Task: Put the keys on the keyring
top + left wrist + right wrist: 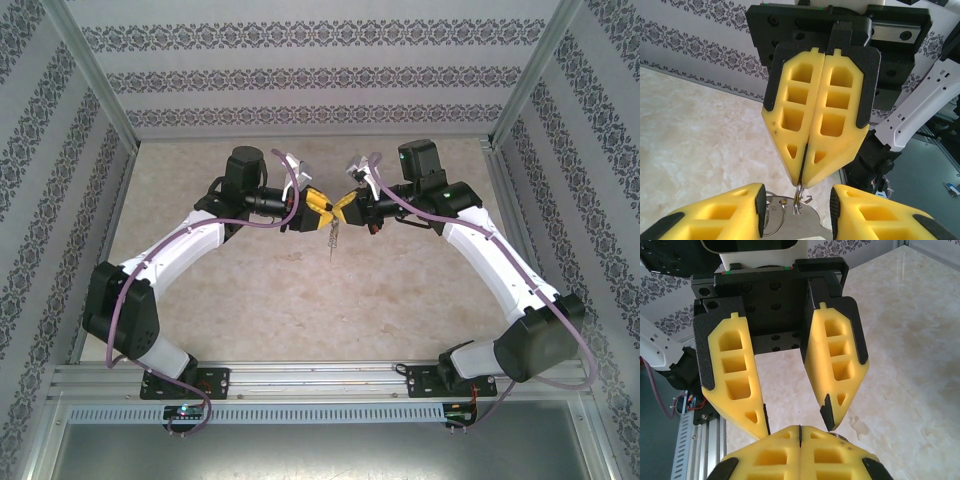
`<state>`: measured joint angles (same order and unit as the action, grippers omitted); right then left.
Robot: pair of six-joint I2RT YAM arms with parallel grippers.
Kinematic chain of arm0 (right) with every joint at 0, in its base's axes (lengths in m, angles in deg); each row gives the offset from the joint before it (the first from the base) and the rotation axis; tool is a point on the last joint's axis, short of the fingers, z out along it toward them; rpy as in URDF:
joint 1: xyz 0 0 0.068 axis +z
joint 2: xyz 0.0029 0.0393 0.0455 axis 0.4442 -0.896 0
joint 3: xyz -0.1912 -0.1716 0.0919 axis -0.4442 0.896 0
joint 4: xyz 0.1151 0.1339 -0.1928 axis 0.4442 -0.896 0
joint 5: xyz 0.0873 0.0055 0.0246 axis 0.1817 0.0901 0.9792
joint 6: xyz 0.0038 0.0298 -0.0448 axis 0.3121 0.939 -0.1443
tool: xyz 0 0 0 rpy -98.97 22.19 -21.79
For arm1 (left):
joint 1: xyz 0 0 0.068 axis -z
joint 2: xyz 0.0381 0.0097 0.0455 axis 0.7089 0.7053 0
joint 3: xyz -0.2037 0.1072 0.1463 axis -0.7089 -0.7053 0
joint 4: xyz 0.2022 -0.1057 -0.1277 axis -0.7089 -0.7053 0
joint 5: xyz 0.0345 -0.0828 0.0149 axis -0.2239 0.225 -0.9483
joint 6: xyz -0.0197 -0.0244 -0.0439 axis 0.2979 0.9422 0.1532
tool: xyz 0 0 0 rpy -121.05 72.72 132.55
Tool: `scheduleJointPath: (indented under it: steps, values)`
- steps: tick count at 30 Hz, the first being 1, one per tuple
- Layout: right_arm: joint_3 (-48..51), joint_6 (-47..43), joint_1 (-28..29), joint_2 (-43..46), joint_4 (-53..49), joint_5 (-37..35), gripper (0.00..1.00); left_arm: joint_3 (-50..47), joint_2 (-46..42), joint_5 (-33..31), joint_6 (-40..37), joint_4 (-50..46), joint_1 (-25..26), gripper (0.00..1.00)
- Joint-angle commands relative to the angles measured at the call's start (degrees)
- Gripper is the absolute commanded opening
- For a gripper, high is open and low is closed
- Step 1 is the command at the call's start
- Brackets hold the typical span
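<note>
Top external view: from the left, my left gripper (320, 208) reaches inward to the middle of the table (300, 310), held well above it. Its fingers are spread, and from the right wrist view I see a clear gap between them, with the opposite gripper's tip sitting in that gap.

Between the two arms hangs the keyring (799, 196). What I can see of it is a thin wire loop at the pinch point, with the rest trailing straight down, so its long axis is vertical. Just under the loop, between my left fingers, lies a flat silver piece (790, 222) with a small hole. It may be a key, but no yellow head shows and I cannot tell whether the fingers touch it.

On the right, my right gripper (346, 207) faces the left one tip to tip, fingers pressed together on the wire loop.

I judge the next move turns on this: the loop sits dead ahead of the left fingers and within their span, so the left arm is the one placed to act.
</note>
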<state>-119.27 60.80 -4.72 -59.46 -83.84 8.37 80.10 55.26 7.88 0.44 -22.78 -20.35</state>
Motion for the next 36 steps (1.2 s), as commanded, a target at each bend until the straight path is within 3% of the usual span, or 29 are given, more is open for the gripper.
scheduleJointPath:
  steps: [1,13,20,25,32,33,36]
  values:
    - [-1.4,-0.9,0.8,0.4,0.8,1.8,0.0,1.3,1.0,1.9,1.0,3.0,1.0,0.38]
    - [-1.4,-1.0,0.7,0.2,1.1,1.8,0.0,1.0,1.4,2.1,1.4,4.5,1.6,0.23]
    - [-1.1,-1.2,0.7,0.2,1.0,1.7,0.0,-0.9,1.2,1.9,5.1,11.4,1.6,0.14]
    - [-1.0,-1.1,0.7,0.2,1.0,1.5,0.0,-2.4,0.6,0.8,6.7,15.1,1.6,0.0]
    - [-0.1,1.4,0.5,0.9,3.8,1.0,0.0,-5.6,-0.8,-4.0,7.6,20.1,1.6,0.0]
    - [0.4,2.2,0.4,1.1,4.8,0.9,0.02,-6.3,-1.2,-5.0,8.0,21.4,1.6,0.0]
    - [1.6,5.0,-0.2,2.5,8.2,0.6,0.28,-8.5,-2.1,-7.7,8.9,24.6,1.6,0.0]
